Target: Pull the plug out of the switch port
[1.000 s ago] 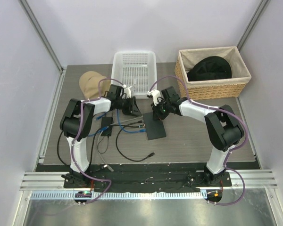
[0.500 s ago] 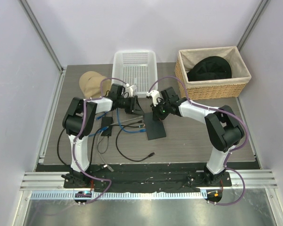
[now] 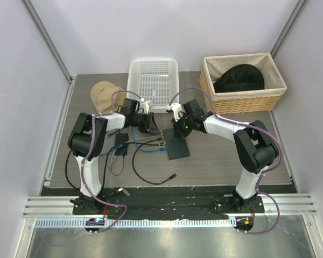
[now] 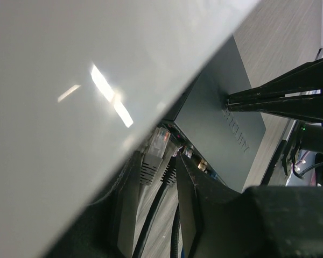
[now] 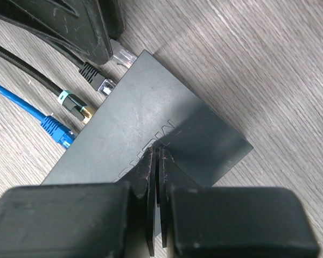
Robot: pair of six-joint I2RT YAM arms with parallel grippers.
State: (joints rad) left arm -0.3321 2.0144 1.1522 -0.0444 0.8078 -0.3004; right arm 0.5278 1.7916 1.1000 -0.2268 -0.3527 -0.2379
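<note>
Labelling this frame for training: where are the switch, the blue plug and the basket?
switch (image 5: 134,107), right wrist view, top face.
blue plug (image 5: 56,130), right wrist view, its body.
basket (image 3: 242,102), top view, front wall.

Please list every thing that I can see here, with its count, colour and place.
table: one, grey wood-grain, under everything
switch: one, matte black, flat, mid-table
plugs: four, clear, black, green-gold, blue, along the switch's socket edge
cables: several, black and blue, left of the switch
adapter brick: one, black, among the cables
plastic basket: one, white, far edge, middle
wicker basket: one, tan, far right
hat: one, black, inside the wicker basket
cap: one, tan, far left
left gripper: one, black, beside the clear plug, grip unclear
right gripper: one, black, shut, tips on the switch's top
</note>
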